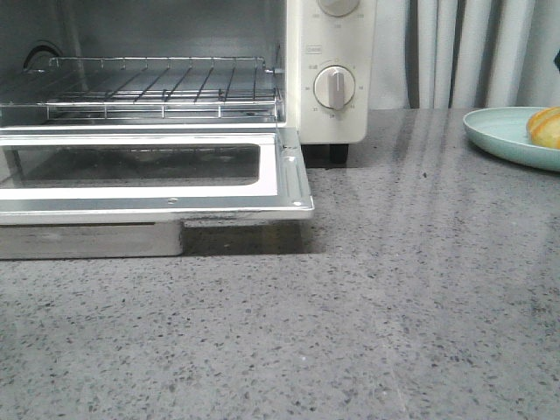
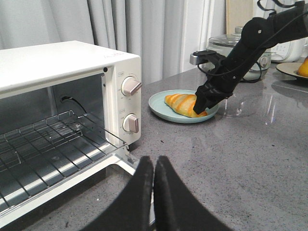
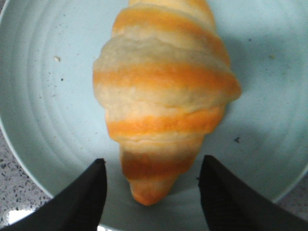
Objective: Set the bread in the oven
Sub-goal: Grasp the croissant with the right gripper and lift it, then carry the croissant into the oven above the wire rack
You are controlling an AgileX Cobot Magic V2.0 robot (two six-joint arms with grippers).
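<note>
Front view: the oven is cut off at the left and top edges; the plate and bread are cut off at the right edge. The dial markings appear too small to read. Only a bit of the right gripper is visible here, at the right edge.

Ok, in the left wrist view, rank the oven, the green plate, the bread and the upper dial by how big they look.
Largest to smallest as they appear:
1. oven
2. plate
3. bread
4. upper dial

The oven sits nearer the camera, which exaggerates its lead. The right claw covers part of the bread, so its edge over the dial is less sure.
</note>
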